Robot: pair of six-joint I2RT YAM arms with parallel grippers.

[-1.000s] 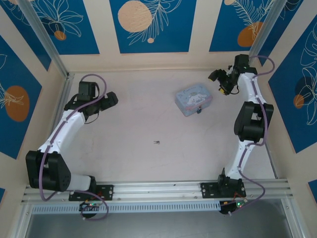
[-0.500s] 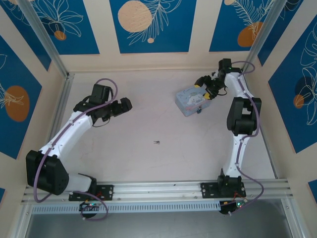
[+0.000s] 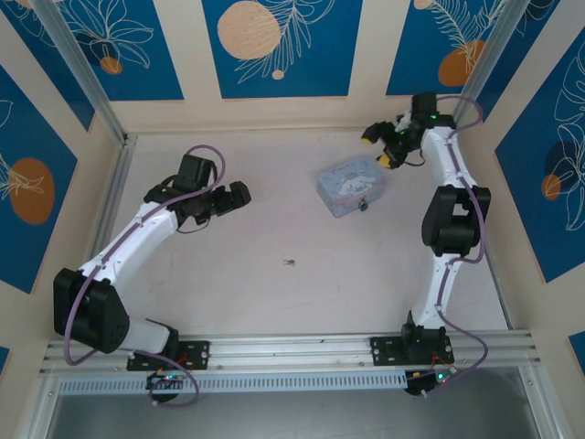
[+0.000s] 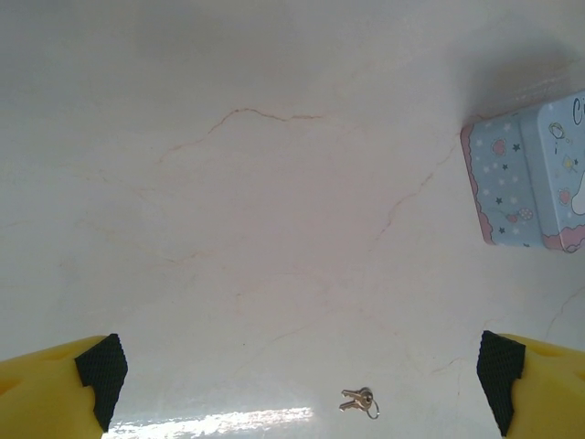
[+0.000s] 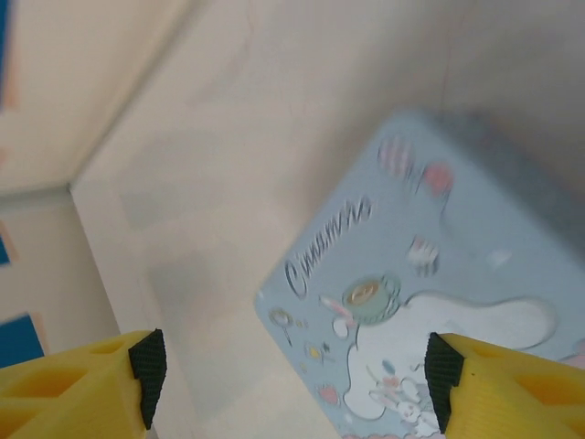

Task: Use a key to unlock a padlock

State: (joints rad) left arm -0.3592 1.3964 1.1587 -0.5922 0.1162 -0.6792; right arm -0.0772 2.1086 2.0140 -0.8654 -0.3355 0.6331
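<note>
The key point(image 3: 290, 263) is a tiny dark speck on the pale table, mid-front; in the left wrist view it is a pair of small keys on a ring point(image 4: 359, 401), lying flat. The padlock point(image 3: 364, 205) is a small dark lock at the near edge of the pale blue tin point(image 3: 350, 186). My left gripper point(image 3: 236, 196) hovers open, left of and behind the key, with nothing between its fingers point(image 4: 57, 391). My right gripper point(image 3: 377, 146) hangs open just behind the tin point(image 5: 430, 302), holding nothing.
The tin's corner point(image 4: 526, 178) shows at the right of the left wrist view. Blue patterned walls and a metal post point(image 3: 87, 73) close in the back and sides. A rail point(image 3: 292, 347) runs along the near edge.
My left arm has reached rightward toward the table's middle. My right gripper swung from the back right down over the tin, then drew back behind it. The tin sits slightly further left.
</note>
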